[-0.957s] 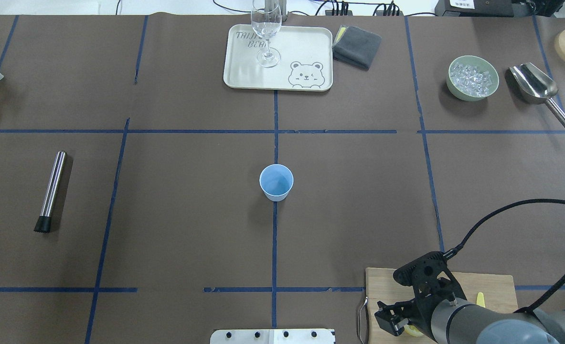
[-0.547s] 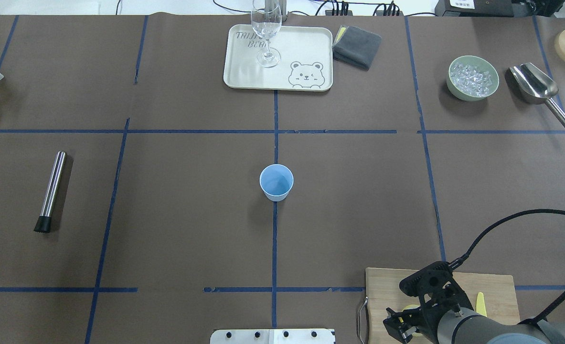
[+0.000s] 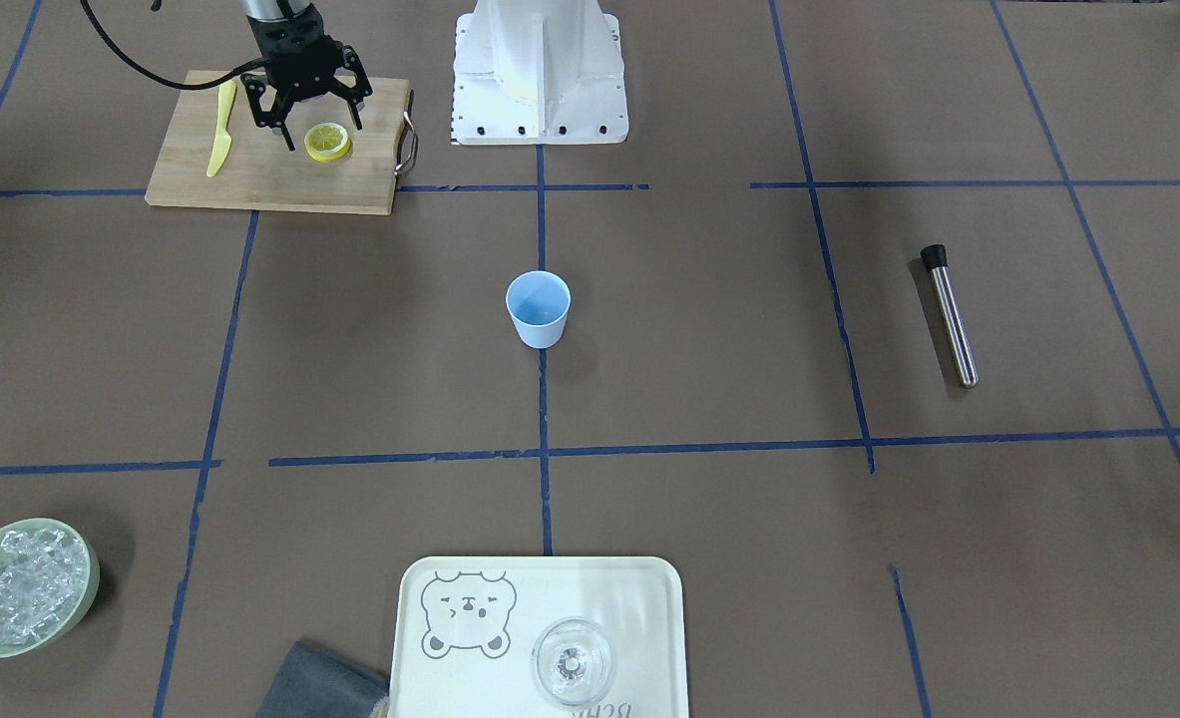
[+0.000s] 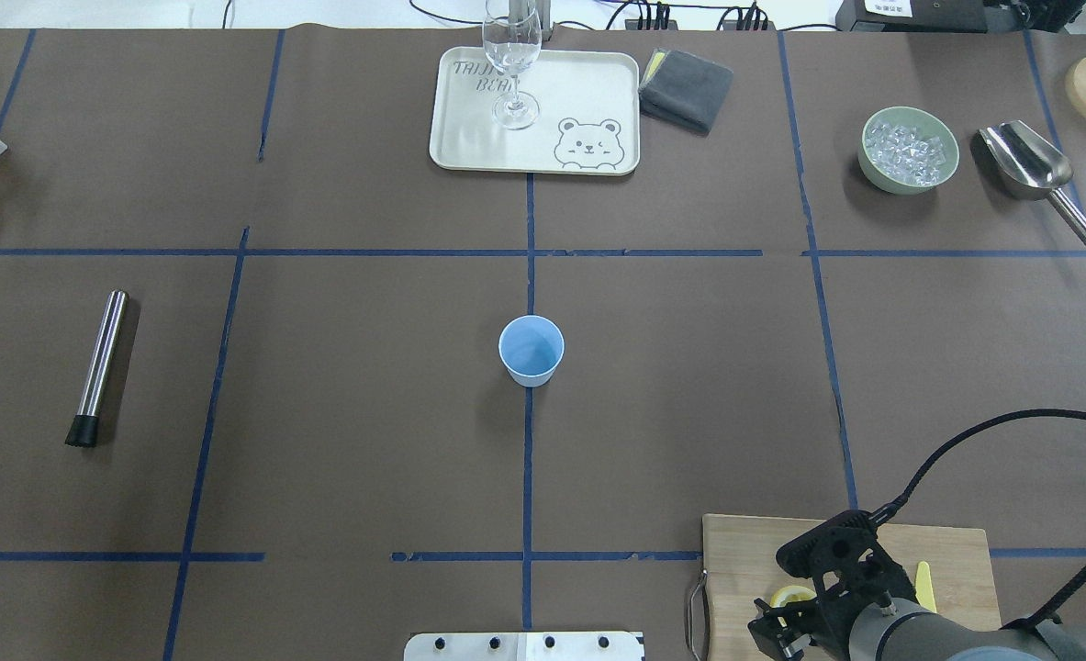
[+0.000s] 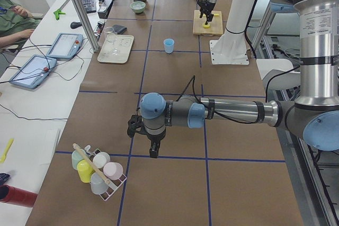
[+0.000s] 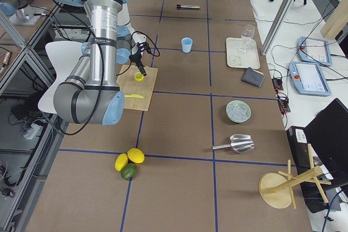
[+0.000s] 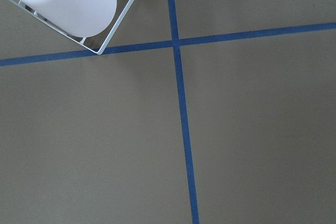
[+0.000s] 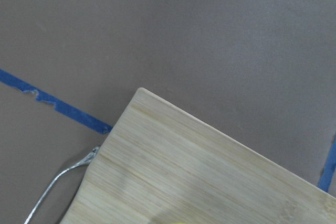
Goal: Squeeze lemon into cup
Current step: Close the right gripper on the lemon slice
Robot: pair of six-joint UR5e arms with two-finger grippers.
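Observation:
The lemon (image 3: pixel 328 142) is a yellow slice lying on the wooden cutting board (image 3: pixel 270 178) near the robot's base; it also shows in the overhead view (image 4: pixel 792 597). My right gripper (image 3: pixel 308 125) is open just above the board, fingers spread on either side of the lemon. They do not touch it. The light-blue cup (image 3: pixel 538 309) stands upright and empty at the table's middle (image 4: pixel 531 351), far from the board. My left gripper (image 5: pixel 153 149) shows only in the exterior left view, well above the table by a cup rack (image 5: pixel 98 175). It is open.
A yellow plastic knife (image 3: pixel 218 130) lies on the board beside the gripper. A tray (image 3: pixel 649 598) with a clear glass (image 3: pixel 572 660), a grey cloth (image 4: pixel 685 87), a bowl of ice (image 3: pixel 21 586), a metal scoop (image 4: pixel 1029 165) and a steel muddler (image 3: pixel 949 314) lie around the table.
My right arm has drawn back toward the table's near edge and a little right. The lemon slice now shows in front of the gripper instead of under it.

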